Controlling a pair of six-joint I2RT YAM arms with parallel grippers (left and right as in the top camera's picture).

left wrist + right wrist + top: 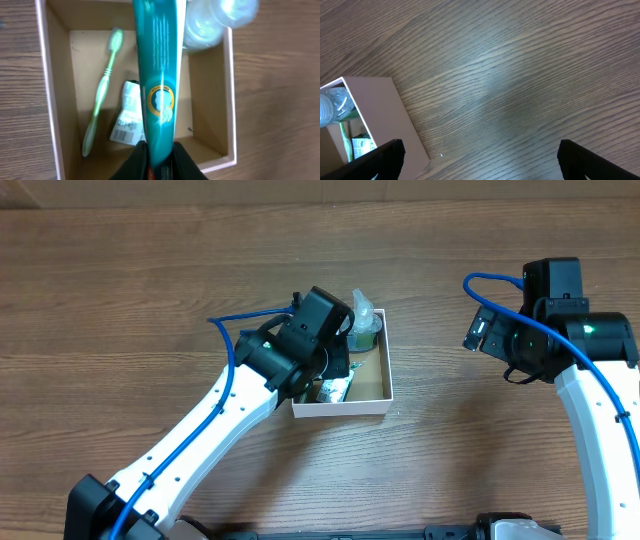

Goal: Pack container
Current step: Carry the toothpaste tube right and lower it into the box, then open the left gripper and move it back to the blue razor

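Observation:
The container (385, 393) is a shallow white-walled box with a brown inside, at the table's middle. My left gripper (159, 162) hangs over it, shut on a teal tube (156, 75) that points across the box. Inside the container (215, 85) lie a green toothbrush (102, 90) and a small white packet (127, 112). A clear plastic bottle (212, 20) rests at its far corner. My right gripper (479, 155) is open and empty above bare table, right of the container (380, 110).
The wooden table (480, 460) surrounds the box. My right arm (560, 330) stands at the right side, apart from the box.

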